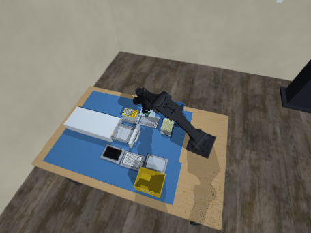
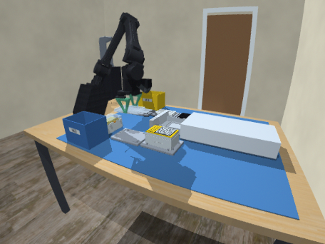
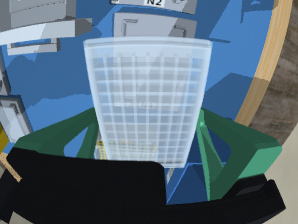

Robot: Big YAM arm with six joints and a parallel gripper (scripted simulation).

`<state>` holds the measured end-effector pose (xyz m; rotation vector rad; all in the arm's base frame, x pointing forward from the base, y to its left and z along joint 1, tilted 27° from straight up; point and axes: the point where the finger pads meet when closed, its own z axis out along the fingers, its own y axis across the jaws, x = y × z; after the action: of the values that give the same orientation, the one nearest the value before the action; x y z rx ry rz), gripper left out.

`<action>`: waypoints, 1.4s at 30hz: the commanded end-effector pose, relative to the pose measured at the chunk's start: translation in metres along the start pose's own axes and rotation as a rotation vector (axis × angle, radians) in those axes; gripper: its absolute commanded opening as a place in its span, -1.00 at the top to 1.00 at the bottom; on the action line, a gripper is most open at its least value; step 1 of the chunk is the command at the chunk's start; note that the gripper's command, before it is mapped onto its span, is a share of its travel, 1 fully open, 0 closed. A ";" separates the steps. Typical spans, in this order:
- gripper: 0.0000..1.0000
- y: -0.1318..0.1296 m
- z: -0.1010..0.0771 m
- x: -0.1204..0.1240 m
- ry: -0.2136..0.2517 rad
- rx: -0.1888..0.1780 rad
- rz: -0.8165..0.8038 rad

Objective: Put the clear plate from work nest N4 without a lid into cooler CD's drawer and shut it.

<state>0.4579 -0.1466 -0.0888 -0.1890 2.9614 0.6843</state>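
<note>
My gripper (image 1: 146,112) (image 2: 130,108) (image 3: 147,112) is shut on the clear plate (image 3: 147,75), its green fingers on two opposite sides. In the wrist view the plate fills the middle, its grid of wells visible; in the top and exterior views it is hard to make out. The plate is held above a bare grey nest (image 1: 150,121) (image 2: 128,136) (image 3: 160,25), partly seen through it. The white cooler (image 1: 92,122) (image 2: 228,132) has its drawer (image 1: 123,132) standing open toward the arm's base. A tiny amber spot shows at the housing's front edge. The drawer's handle side shows upper left in the wrist view.
A box with a yellow top (image 1: 130,113) (image 2: 162,131) stands beside the bare nest, a pale yellow box (image 1: 167,126) (image 2: 115,123) on its other side. The blue bin (image 2: 85,130) and yellow bin (image 1: 150,182) (image 2: 153,100) stand at opposite sides. Black (image 1: 112,153), white (image 1: 132,160) and clear (image 1: 157,163) items sit in a row.
</note>
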 end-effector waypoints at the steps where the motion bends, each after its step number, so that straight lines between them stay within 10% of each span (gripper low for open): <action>1: 1.00 0.006 -0.022 -0.036 -0.043 0.029 -0.158; 42: 1.00 0.082 -0.021 -0.101 -0.028 0.043 -1.357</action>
<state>0.5135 -0.0765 -0.0531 -1.6943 2.1983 0.4620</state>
